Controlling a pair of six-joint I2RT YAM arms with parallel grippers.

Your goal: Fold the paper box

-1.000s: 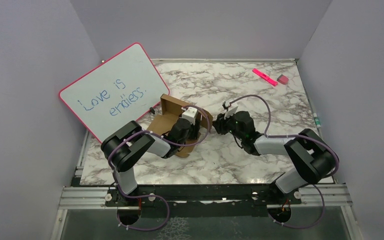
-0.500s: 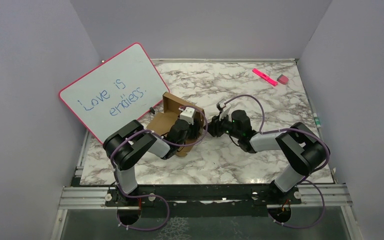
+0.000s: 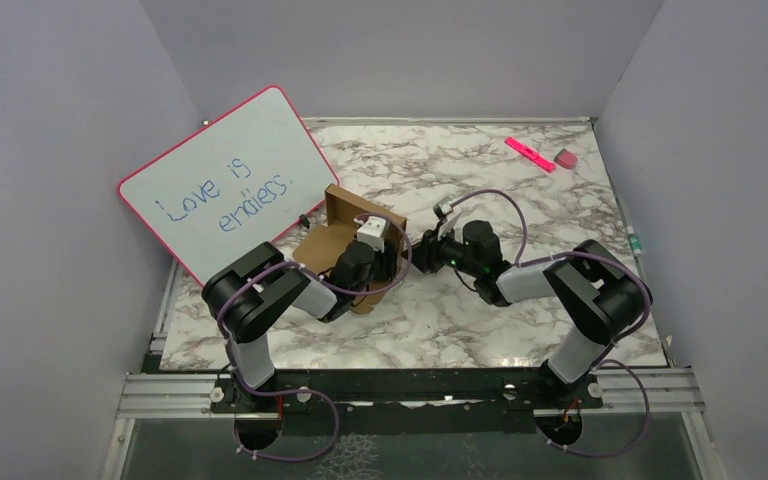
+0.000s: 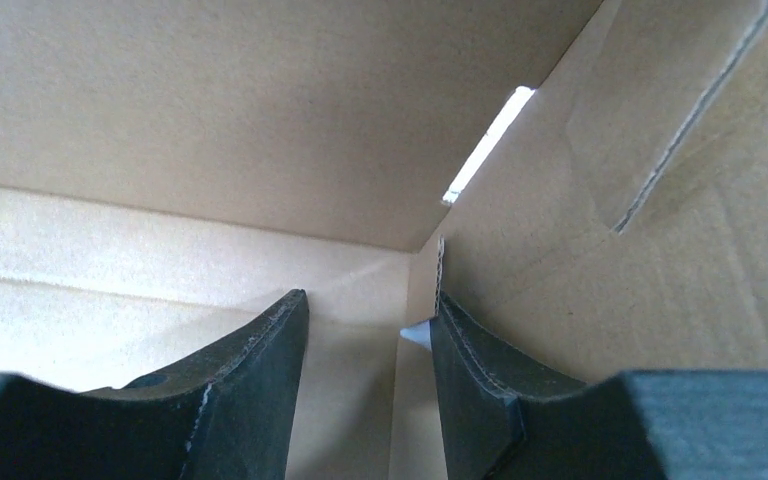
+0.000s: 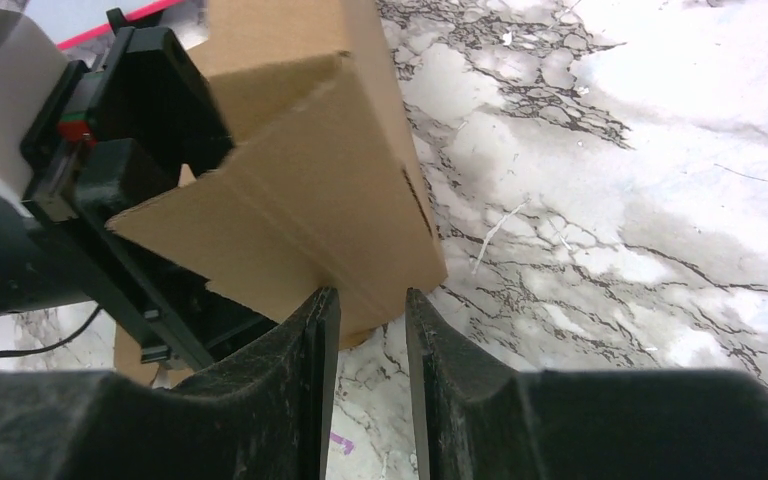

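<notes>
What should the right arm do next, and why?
Probably ease the right gripper forward onto a flap of the box: its jaws stand slightly apart right at the flap's lower edge, while the open left gripper sits inside it.

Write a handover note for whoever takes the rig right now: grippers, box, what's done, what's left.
Left gripper: open, reaching down inside the paper box, with one finger alongside a side wall. Nothing is clamped.
Right gripper: jaws a little apart, tips at the lower edge of a box wall from outside. No firm grip is evident.
Box: on the marble table, between the two arms, just in front of the whiteboard.
Done: some walls are raised and the top is open.
Left: probably seat the remaining side flaps, then close it up.
</notes>
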